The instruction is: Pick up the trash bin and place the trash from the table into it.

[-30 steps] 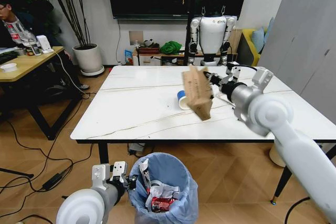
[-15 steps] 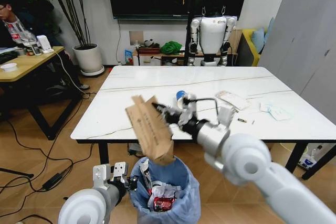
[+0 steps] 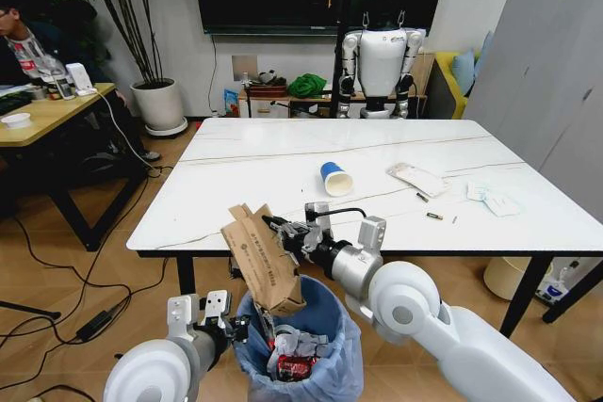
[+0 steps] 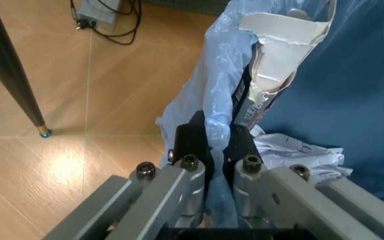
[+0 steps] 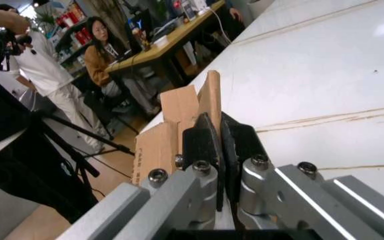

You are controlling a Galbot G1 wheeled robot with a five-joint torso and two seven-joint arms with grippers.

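Cardboard box, lower end visible over open trash bin below worktop's near edge, clamped in right gripper jaws; left gripper jaws clamp bin's bag rim.

trash bin: 1 | cardboard box: 1 | blue paper cup: 1 | white paper packets: 2, far right | table: 1 | grippers: 2
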